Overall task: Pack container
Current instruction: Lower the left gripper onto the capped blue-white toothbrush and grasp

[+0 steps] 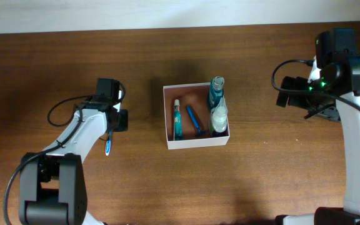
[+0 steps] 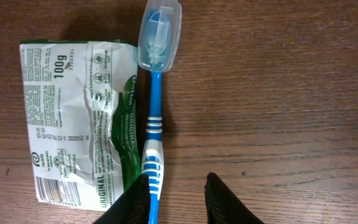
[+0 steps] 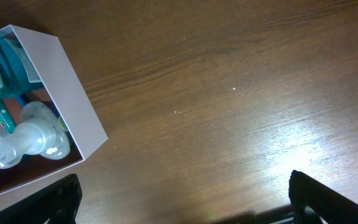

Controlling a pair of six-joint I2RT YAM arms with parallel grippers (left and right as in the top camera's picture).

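Beside the blue toothbrush [image 2: 153,124], a crumpled green packet [image 2: 79,118] (edge to edge)

table [image 1: 261,181]: mid-brown wood with darker grain streaks, a pale glare patch by the right arm
container [image 1: 195,142]: white walls, reddish-brown inside
tall bottle [image 1: 216,90]: teal, see-through
pump bottle [image 1: 219,117]: clear, frosty white
razor [image 1: 194,120]: bright blue
tube [image 1: 177,122]: teal with a red and white end
toothbrush [image 2: 155,118]: blue handle with white bands and a white grip patch
brush cap [image 2: 159,34]: clear, faint blue tint
sachet [image 2: 79,118]: crinkled white and green, dark print, "ORIGINAL" in white
left arm [image 1: 86,128]: white with black joints
right arm [image 1: 355,144]: white and black, green lights glowing
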